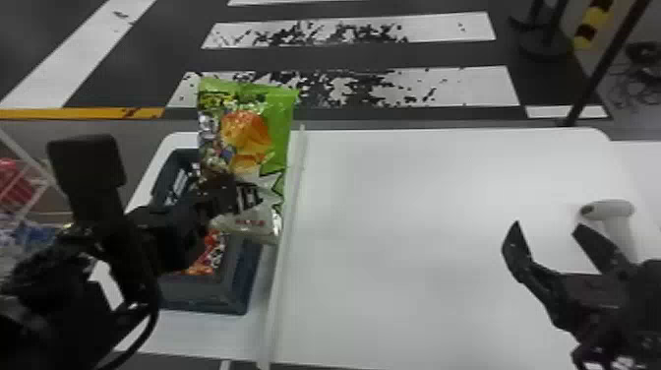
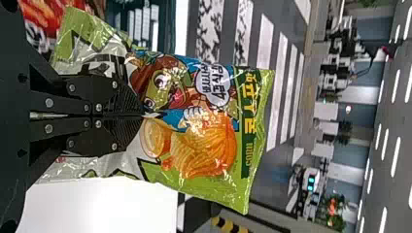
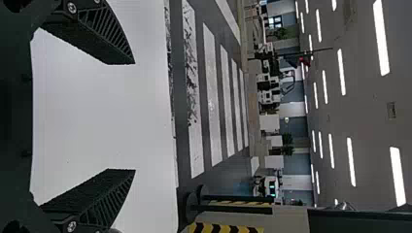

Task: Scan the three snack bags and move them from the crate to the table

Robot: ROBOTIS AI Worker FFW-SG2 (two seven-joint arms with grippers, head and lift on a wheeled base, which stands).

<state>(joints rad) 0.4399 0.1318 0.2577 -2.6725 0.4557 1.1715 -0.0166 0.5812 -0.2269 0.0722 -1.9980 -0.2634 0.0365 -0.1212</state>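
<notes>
Snack bag [image 1: 251, 133], one, green and silvery white, orange snack pictured on its face; in the left hand [image 1: 226, 194], upright with a slight tilt, its green end above the fingers and its pale end below them.

Left hand: fingers closed on the lower half of the bag, film pinched between the pads [image 2: 127, 99].

Crate [image 1: 201, 301], dark blue-grey, open-topped; below the left hand, on the worktop [image 1: 418, 197], its right side partly behind the held bag.

Second snack bag [image 1: 212, 253], red and orange; inside the crate, below the left hand, partly covered by it. How many bags lie in there cannot be told.

Bar [image 1: 292, 177], white, narrow; just to the right of the left hand, running front to back across the worktop.

Right hand [image 1: 546, 226]: fingers spread wide apart, empty; over the right part of the worktop, well apart from the left hand.

Scanner [image 1: 610, 209], pale grey, handled; on the worktop just beyond the right hand, its grip partly hidden by a finger.

Rack [image 1: 32, 199], white-framed, red and blue goods; left of the left hand.

Stand [image 1: 546, 46], black, round-based; on the striped floor [image 1: 354, 88], far beyond the right hand.
</notes>
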